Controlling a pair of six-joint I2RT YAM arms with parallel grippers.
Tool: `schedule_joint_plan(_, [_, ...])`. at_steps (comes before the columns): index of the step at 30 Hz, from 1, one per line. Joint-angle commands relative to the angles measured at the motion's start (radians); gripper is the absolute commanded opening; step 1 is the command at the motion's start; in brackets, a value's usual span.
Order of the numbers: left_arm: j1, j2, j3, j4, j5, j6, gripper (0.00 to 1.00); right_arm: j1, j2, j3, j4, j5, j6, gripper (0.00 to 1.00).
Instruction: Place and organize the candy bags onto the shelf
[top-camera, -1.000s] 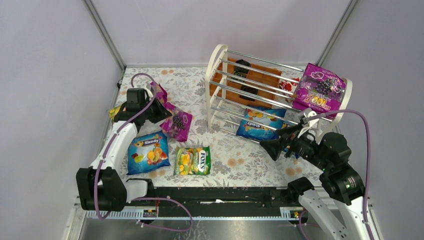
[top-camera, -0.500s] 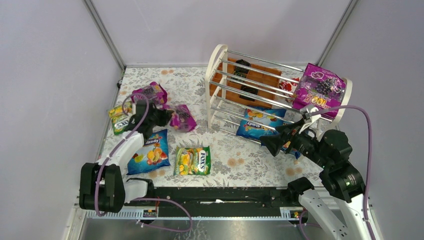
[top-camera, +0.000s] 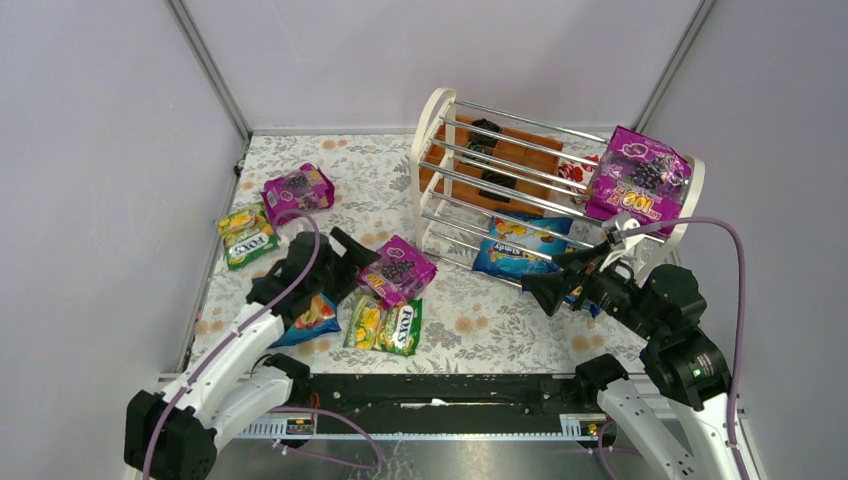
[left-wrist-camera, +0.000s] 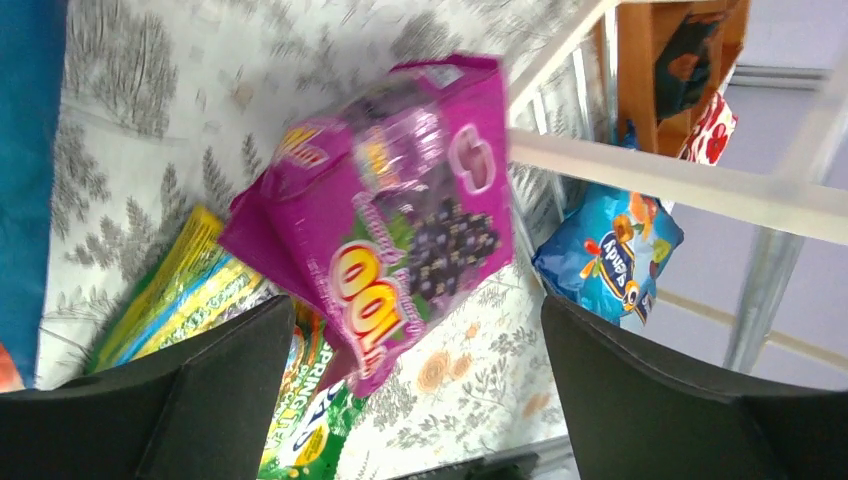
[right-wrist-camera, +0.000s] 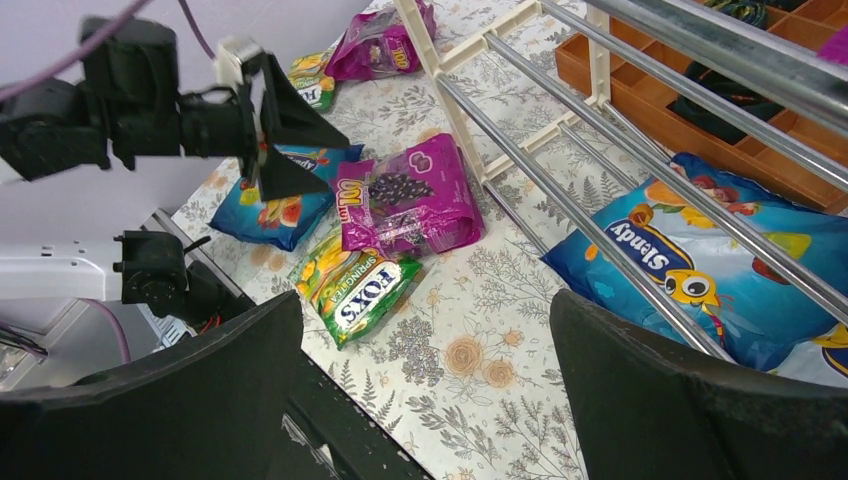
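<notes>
My left gripper stands open over the floral table, nothing between its fingers. A magenta candy bag lies just ahead of it, its edge on a green FOX'S bag. A blue Slendy bag lies partly under the left arm. Another magenta bag and FOX'S bag lie far left. The shelf holds a magenta bag on top and a blue bag at the bottom. My right gripper hangs open near the shelf's front.
An orange wooden tray with dark items and a red-white pack sits behind the shelf. Grey walls close in the table on three sides. A black rail runs along the near edge.
The left arm swung right from the far-left bags toward the shelf carrying a magenta bag, then its jaws opened and the bag dropped beside the FOX'S bag. The right arm barely moved.
</notes>
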Motion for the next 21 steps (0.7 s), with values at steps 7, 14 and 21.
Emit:
schedule_joint_plan(7, [0.03, 0.345, 0.423, -0.197, 0.052, 0.708, 0.99, 0.008, -0.02, 0.008, 0.028, 0.004, 0.001, 1.0])
schedule_joint_plan(14, [0.054, 0.534, 0.45, -0.16, 0.177, 0.775, 0.98, 0.008, -0.035, 0.03, -0.002, 0.015, 0.002, 1.0])
schedule_joint_plan(21, [0.011, 0.449, 0.247, 0.013, 0.231, 0.616, 0.71, 0.008, -0.035, 0.012, 0.005, 0.014, 0.009, 1.0])
